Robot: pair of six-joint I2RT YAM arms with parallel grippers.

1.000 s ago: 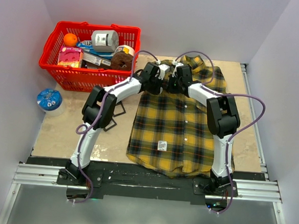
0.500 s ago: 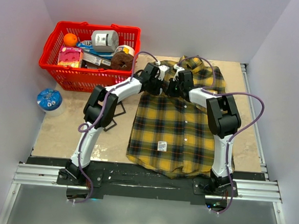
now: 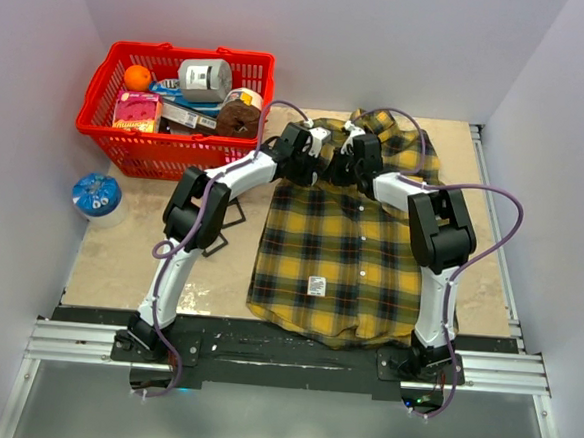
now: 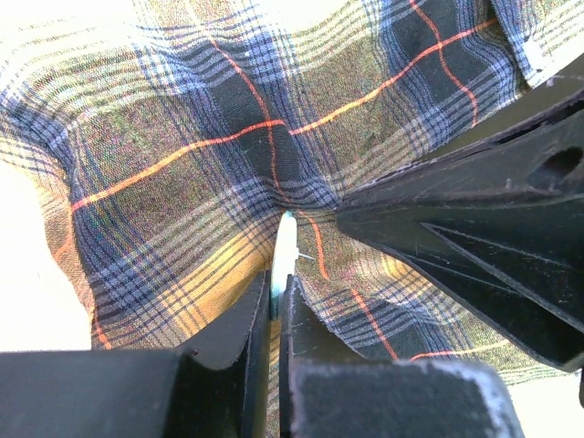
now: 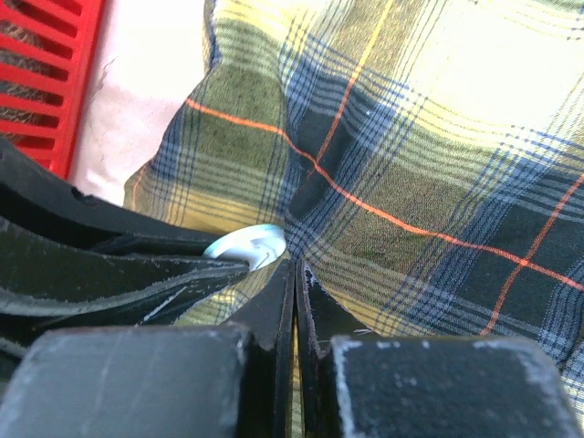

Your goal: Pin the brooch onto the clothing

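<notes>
The yellow-and-dark plaid shirt lies flat on the table, collar to the back. Both grippers meet over its upper chest. My left gripper is shut on the brooch, a thin pale disc seen edge-on in the left wrist view, with its edge pressed against a pinched fold of shirt. My right gripper is shut on that fold of plaid fabric. In the right wrist view the brooch shows just left of my right gripper, touching the cloth.
A red basket of groceries stands at the back left, close to the left arm. A blue-lidded round container sits at the left edge. A black wire stand lies left of the shirt.
The right wrist has shifted slightly right and back, pulling the pinched fabric with it. The left gripper has stayed almost still with the brooch against the fold.
</notes>
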